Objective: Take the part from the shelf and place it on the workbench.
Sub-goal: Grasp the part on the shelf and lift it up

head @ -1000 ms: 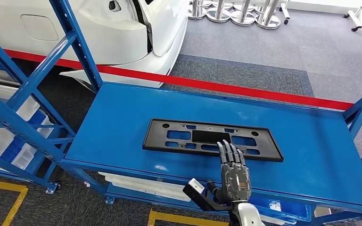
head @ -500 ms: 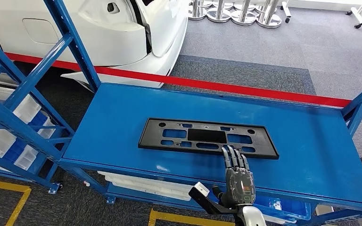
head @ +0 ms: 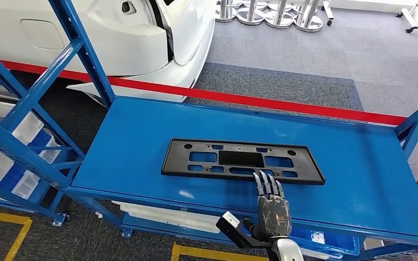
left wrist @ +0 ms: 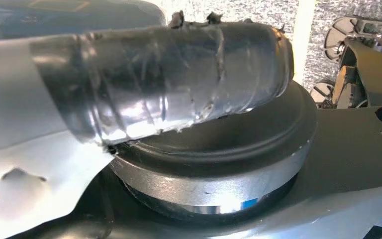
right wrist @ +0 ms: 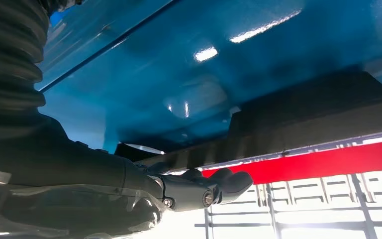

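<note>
The part [head: 242,159] is a flat black rectangular frame with several cut-outs, lying flat in the middle of the blue shelf top [head: 136,141]. My right hand [head: 272,204] reaches in over the shelf's near edge with its fingers straight and together. The fingertips [head: 265,178] touch the part's near rim, right of its middle. In the right wrist view the fingers stick out beside the dark edge of the part [right wrist: 318,114] and grip nothing.
Blue rack uprights [head: 32,109] with white bins [head: 11,157] stand to the left. More white bins [head: 163,215] sit on the tier below the shelf top. Behind the shelf runs a red barrier belt [head: 305,106], with a white car [head: 114,32] beyond it.
My right hand has drawn back a little, so its fingertips went from lying over the part's lower cut-outs to its near rim. The part has stayed in place on the shelf.
</note>
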Controlling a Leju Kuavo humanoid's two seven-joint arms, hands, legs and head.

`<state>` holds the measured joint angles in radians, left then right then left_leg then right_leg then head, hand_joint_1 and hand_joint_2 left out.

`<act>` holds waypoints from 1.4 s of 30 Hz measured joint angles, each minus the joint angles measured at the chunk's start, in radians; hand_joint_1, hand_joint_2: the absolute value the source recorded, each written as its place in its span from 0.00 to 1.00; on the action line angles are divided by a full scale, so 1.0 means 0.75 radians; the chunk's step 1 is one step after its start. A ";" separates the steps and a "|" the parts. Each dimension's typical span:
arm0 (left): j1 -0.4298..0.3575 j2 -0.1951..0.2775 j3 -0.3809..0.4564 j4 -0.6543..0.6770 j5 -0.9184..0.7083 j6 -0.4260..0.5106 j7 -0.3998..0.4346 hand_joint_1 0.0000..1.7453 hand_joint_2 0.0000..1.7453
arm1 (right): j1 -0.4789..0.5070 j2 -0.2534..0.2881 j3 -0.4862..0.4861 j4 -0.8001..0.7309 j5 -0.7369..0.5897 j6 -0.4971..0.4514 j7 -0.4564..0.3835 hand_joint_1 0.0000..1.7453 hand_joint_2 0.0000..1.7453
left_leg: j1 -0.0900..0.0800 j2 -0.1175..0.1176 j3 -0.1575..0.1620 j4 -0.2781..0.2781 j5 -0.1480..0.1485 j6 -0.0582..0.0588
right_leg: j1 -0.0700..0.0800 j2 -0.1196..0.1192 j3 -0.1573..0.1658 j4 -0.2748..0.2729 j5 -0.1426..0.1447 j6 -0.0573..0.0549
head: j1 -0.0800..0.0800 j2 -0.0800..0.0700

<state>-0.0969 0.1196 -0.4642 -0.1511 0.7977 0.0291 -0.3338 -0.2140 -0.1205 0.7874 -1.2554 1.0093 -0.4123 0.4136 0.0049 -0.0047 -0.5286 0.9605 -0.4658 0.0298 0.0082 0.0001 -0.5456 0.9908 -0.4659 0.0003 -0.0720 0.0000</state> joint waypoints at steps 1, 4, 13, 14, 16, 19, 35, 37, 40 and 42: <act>0.000 -0.001 0.000 0.000 0.000 0.000 0.000 0.00 0.00 | 0.002 -0.002 -0.001 0.002 -0.001 -0.001 0.002 0.00 1.00 | 0.003 0.002 0.007 -0.001 -0.002 0.005 | -0.002 0.000 -0.032 0.055 -0.025 0.009 | 0.001 0.000; 0.001 -0.002 0.000 0.000 0.000 0.000 0.002 0.00 0.00 | 0.011 -0.008 -0.003 0.007 0.003 -0.007 0.006 0.00 1.00 | 0.003 0.006 0.014 -0.001 -0.013 0.011 | -0.012 -0.001 -0.191 0.314 -0.117 0.032 | 0.002 0.000; 0.003 -0.004 -0.002 0.000 0.000 0.002 0.004 0.00 0.00 | 0.033 -0.014 -0.002 0.007 0.023 -0.005 0.007 0.00 1.00 | -0.002 0.001 0.066 0.003 -0.032 -0.035 | -0.013 0.001 -0.072 -0.034 0.024 -0.012 | -0.001 0.000; 0.003 -0.004 -0.002 0.000 0.000 0.003 0.004 0.00 0.00 | 0.036 -0.013 -0.001 0.006 0.024 -0.005 0.007 0.00 1.00 | -0.002 0.001 0.067 0.015 -0.029 -0.043 | -0.015 0.000 -0.059 -0.045 0.041 -0.023 | -0.001 0.000; 0.003 -0.002 -0.002 0.000 0.000 0.004 0.005 0.00 0.00 | 0.040 -0.011 0.002 0.006 0.027 -0.003 0.007 0.00 1.00 | -0.002 0.001 0.037 0.088 -0.066 -0.053 | -0.018 -0.008 -0.037 -0.057 0.067 -0.042 | -0.005 0.000; -0.001 0.001 -0.002 0.000 0.000 0.004 0.013 0.00 0.00 | 0.039 -0.008 0.002 0.006 0.035 0.002 0.007 0.00 1.00 | -0.002 0.001 -0.088 0.321 -0.196 -0.057 | -0.018 -0.024 -0.037 -0.057 0.083 -0.051 | -0.009 0.000; 0.003 -0.002 -0.003 0.003 0.005 0.008 0.000 0.00 0.00 | 0.029 -0.026 -0.045 -0.006 0.073 0.023 0.017 0.00 1.00 | 0.012 0.023 -0.013 0.046 -0.034 0.004 | -0.018 -0.014 -0.219 0.351 -0.133 0.043 | 0.005 0.000; 0.003 -0.002 -0.004 0.003 0.004 0.005 0.000 0.00 0.00 | 0.029 -0.027 -0.046 -0.014 0.079 0.032 0.017 0.00 1.00 | 0.008 0.025 -0.016 0.046 -0.032 0.005 | -0.017 -0.012 -0.220 0.370 -0.120 0.036 | 0.005 0.000; 0.002 -0.002 -0.010 0.002 0.004 0.001 -0.001 0.00 0.00 | 0.030 -0.027 -0.047 -0.032 0.088 0.045 0.016 0.00 1.00 | 0.000 0.026 -0.012 0.046 -0.034 0.001 | -0.007 -0.006 -0.087 0.111 -0.002 0.000 | 0.005 0.000; 0.000 -0.003 -0.017 0.001 0.003 -0.002 -0.002 0.00 0.00 | 0.030 -0.025 -0.047 -0.047 0.095 0.057 0.014 0.00 1.00 | -0.005 0.027 -0.014 0.044 -0.037 -0.010 | 0.001 -0.009 -0.039 0.006 0.021 -0.016 | 0.004 0.000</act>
<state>-0.0970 0.1173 -0.4768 -0.1506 0.8002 0.0277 -0.3354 -0.1918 -0.1389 0.7519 -1.2905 1.0806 -0.3695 0.4239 0.0012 0.0156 -0.5391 0.9933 -0.4937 0.0222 0.0087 -0.0065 -0.5751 0.9955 -0.4501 -0.0118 -0.0689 0.0000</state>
